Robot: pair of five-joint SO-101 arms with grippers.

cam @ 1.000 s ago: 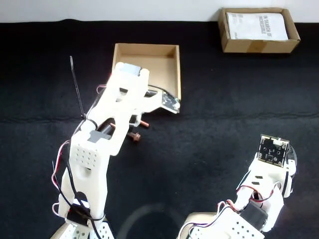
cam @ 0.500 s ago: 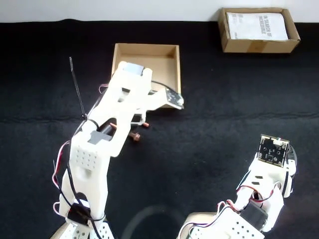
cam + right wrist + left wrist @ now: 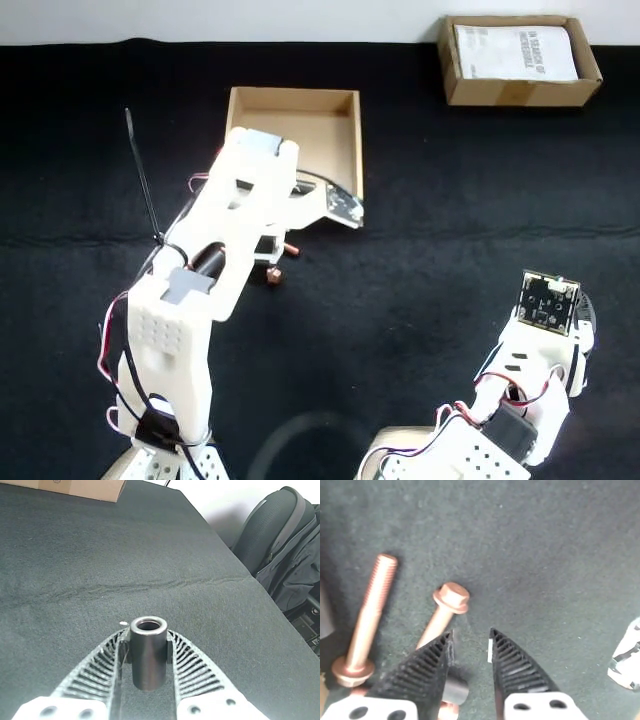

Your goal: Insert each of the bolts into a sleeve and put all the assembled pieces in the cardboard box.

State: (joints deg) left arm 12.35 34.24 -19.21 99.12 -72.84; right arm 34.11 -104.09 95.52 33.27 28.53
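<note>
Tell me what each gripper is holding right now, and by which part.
Right gripper: the dark metal cylindrical sleeve, fingers clamped on its side wall, open end exposed. Left gripper: nothing; it is open over the copper-coloured bolts.

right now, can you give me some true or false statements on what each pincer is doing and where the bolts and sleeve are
1. The right pincer grips a dark metal cylindrical sleeve, held upright. True.
2. Two copper-coloured flanged metal bolts lie on the black cloth by the left pincer. True.
3. The left pincer is shut on one of the bolts. False: it is open with nothing between its fingers, and the bolts lie loose on the cloth.
4. A bolt is already pushed into the held sleeve. False: the sleeve's bore shows open and hollow at the top.
</note>
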